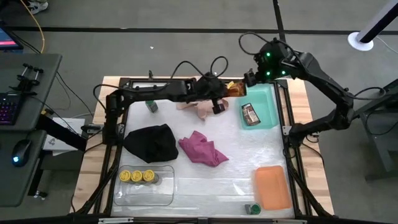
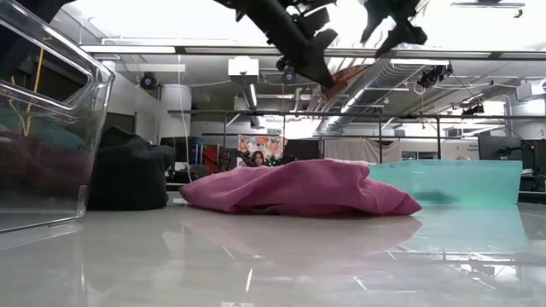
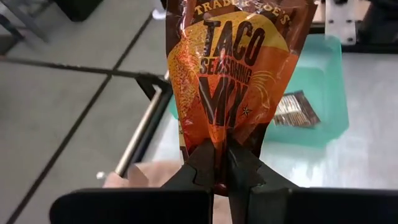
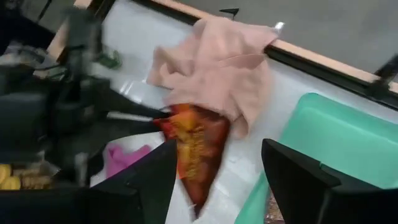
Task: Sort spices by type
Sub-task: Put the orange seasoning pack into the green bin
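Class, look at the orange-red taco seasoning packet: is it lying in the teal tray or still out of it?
Out. The left gripper pinches the taco seasoning packet in the air beside the teal tray; only the dark brown packet lies inside.

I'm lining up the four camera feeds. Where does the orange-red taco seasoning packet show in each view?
High view: orange-red packet at the left gripper, beside the teal tray.
Low view: a sliver below the arms, top centre.
Left wrist view: fills the centre, pinched.
Right wrist view: centre, between open fingers.
Shared landmark: the teal tray.
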